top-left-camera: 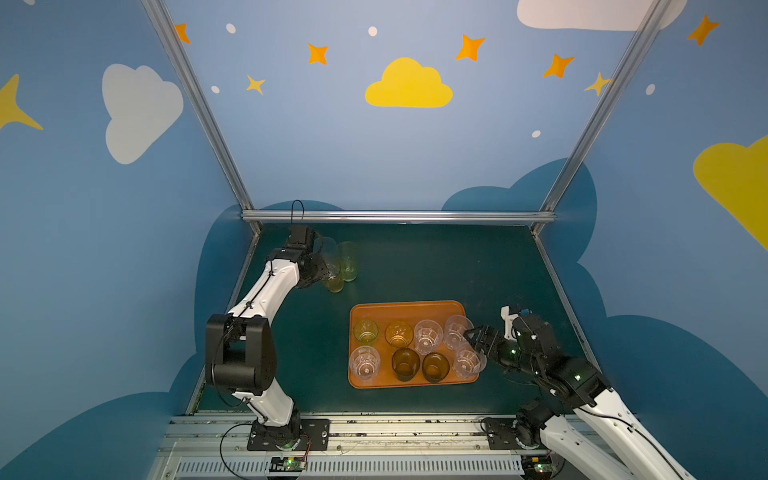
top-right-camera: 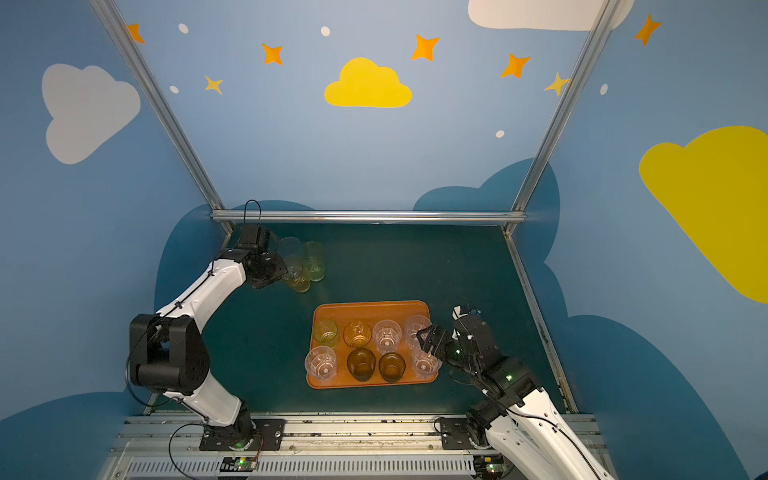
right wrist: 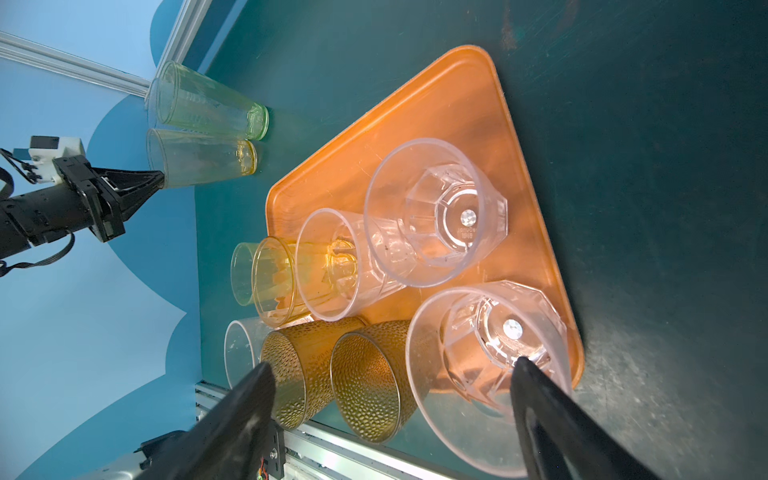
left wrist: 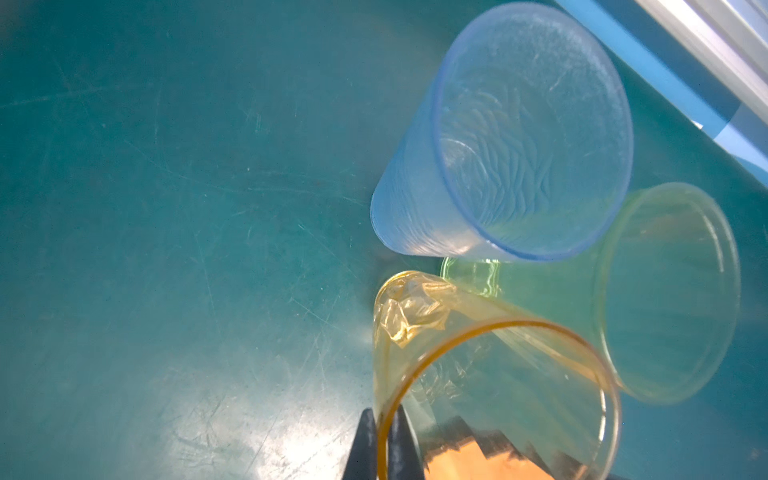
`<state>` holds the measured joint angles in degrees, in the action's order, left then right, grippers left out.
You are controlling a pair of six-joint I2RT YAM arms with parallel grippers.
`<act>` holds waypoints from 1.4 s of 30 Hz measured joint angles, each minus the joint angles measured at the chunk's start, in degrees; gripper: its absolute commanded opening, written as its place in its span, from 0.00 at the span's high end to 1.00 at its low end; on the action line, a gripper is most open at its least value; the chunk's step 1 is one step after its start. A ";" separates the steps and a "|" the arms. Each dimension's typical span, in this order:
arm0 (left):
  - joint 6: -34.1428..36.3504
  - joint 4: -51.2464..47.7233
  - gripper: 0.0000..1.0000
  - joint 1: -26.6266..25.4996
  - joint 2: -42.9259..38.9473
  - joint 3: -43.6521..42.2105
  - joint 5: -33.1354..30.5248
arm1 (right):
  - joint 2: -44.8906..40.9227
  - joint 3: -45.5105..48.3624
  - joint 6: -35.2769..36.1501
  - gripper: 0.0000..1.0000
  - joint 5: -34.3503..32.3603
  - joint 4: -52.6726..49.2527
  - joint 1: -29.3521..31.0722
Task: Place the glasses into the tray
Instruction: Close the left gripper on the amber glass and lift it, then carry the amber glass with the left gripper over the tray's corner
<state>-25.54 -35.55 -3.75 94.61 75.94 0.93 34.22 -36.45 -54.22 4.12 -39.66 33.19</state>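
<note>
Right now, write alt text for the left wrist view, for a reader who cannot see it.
The left gripper has its jaws shut on the rim of an amber-yellow glass, one inside and one outside. Close beside it stand a pale blue glass and a green glass on the teal table.

Left arm (top-left-camera: 270,286) stretched toward far left corner — left gripper (left wrist: 382,440) pinched tight. Right arm (top-left-camera: 582,380) bent low, right gripper (right wrist: 392,365) jaws spread wide.
</note>
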 measured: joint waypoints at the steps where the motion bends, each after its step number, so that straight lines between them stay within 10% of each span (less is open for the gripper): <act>1: 0.02 -0.20 0.96 0.00 -0.22 -0.04 0.04 | -0.09 0.00 0.00 0.12 0.00 0.00 0.00; 21: -0.07 -1.51 0.96 -1.62 -12.46 -4.83 1.44 | -2.40 0.00 -1.09 0.12 0.04 -0.07 -0.33; 42: -0.98 -3.93 0.96 -15.91 -22.82 -8.15 -0.13 | -3.96 1.11 -3.50 0.12 0.07 1.03 -0.48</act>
<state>-26.52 -39.48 -19.66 71.79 67.79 0.80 30.26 -35.33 -57.71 4.19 -38.63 32.71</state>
